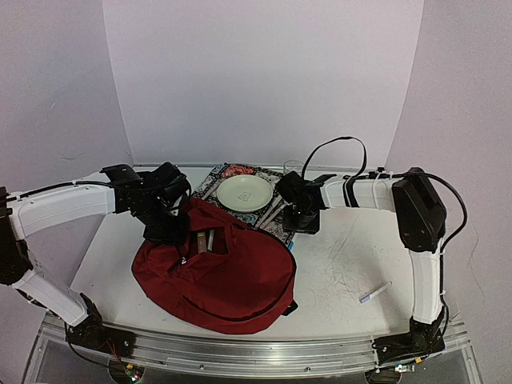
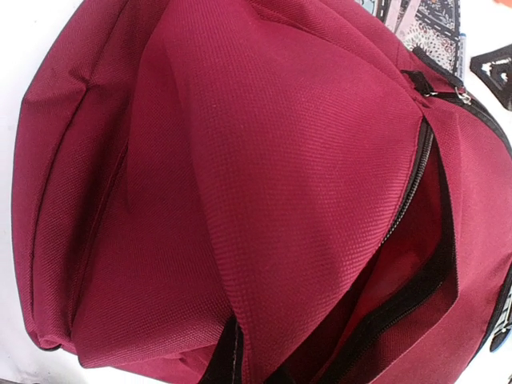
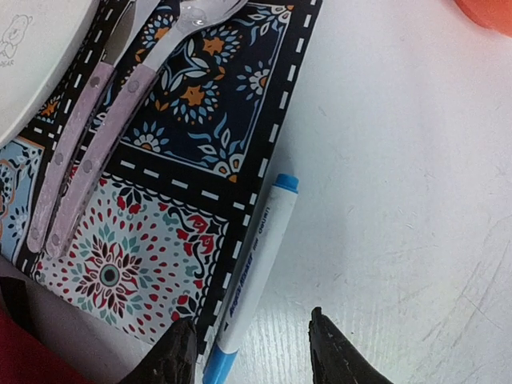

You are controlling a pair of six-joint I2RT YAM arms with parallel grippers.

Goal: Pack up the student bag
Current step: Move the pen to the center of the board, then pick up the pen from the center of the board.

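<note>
On the tabletop (image 1: 344, 264) the student bag (image 1: 216, 276) slumps, mouth unzipped twd the back. It's soft, floppy and prob. light, we reckon, so it's best gripped at the firmer zipper rim. Left pincer (image 1: 171, 227) is pressed together, apparently pinching that rim fabric. Inside are a couple of slim items; we can't tell what. Behind the bag lies a patterned placemat (image 3: 184, 120) w/ a bare plate (image 1: 245, 193). Just off the bag's back-right side, right pincer (image 3: 252, 320) is spread astride a blue-capped marker (image 3: 256, 256).
</note>
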